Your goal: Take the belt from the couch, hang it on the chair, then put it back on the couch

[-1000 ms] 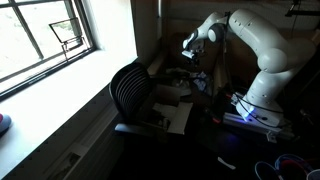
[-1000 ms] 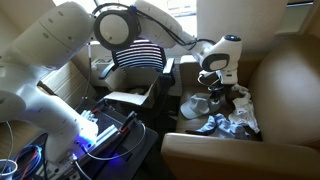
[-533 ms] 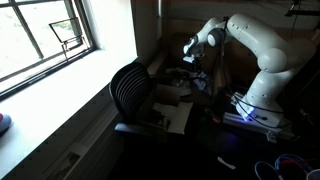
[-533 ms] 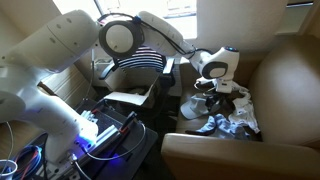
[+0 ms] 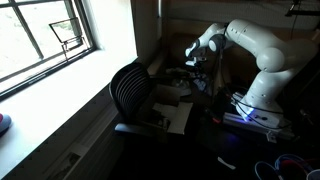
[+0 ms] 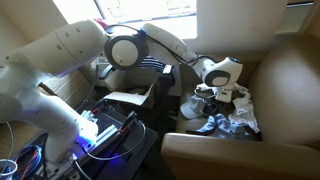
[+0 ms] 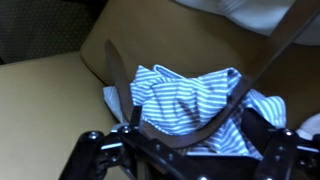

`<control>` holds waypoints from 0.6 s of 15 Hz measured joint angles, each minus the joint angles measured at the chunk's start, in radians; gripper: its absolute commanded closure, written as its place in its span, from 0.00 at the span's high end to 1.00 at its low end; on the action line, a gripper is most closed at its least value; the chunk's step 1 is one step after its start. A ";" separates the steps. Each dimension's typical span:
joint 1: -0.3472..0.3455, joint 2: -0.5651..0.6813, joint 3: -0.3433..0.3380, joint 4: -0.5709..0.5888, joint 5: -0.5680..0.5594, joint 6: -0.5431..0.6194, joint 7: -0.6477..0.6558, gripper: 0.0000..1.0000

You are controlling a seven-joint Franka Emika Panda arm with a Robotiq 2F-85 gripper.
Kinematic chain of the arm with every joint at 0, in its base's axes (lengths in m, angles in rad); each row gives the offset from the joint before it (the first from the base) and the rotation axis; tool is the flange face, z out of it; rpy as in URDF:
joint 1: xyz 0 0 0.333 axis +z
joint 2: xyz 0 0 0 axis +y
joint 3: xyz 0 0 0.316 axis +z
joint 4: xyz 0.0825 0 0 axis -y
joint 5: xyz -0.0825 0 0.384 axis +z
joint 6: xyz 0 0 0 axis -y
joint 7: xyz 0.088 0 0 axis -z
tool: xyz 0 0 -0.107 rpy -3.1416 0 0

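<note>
Item: belt (image 7: pixel 120 85), a dark thin strap. It lies in a loose U over a striped cloth (image 7: pixel 185 95). One leg runs up far left, the other up far right & out of the wrist view. Slack, not lifted.
Location: couch (image 7: pixel 50 110), on the seat in front of the high back. The cloth is heaped under the strap, so the belt sits proud of the cushion; prob. easier to get a finger under.
Gripper (image 7: pixel 190 158): jaws spread wide, nothing betw. them. Hangs just above the bottom bend of the U, one finger each side. Touching or not: can't tell.
Why so: wide spread + low hover reads as lining up for a pinch on the lowest bend.
Arm (image 5: pixel 255 45): reaches from its base at right over to the couch (image 6: pixel 290 90), w/ gripper (image 6: pixel 215 97) above the cloth (image 6: pixel 232 124).
Chair (image 5: pixel 128 90): black, ribbed back, near the window (image 5: pixel 45 35), well apart from the gripper (image 5: pixel 195 57). No belt on it, so the hang step is not yet done.
Stage: est. first step, pick not yet made.
Risk: fabric lies right under the strap, so a pinch may catch cloth w/ belt.
</note>
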 measured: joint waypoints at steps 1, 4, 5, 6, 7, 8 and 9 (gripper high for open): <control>0.009 -0.001 0.002 -0.016 0.007 0.077 -0.007 1.00; 0.064 -0.003 0.012 -0.091 0.028 0.309 -0.051 1.00; 0.087 -0.006 0.018 -0.122 0.026 0.343 -0.065 1.00; 0.109 -0.007 0.020 -0.149 0.026 0.359 -0.070 1.00; 0.125 -0.009 0.020 -0.166 0.026 0.367 -0.070 1.00; 0.133 -0.012 0.020 -0.176 0.026 0.371 -0.070 1.00; 0.135 -0.012 0.019 -0.177 0.026 0.371 -0.069 1.00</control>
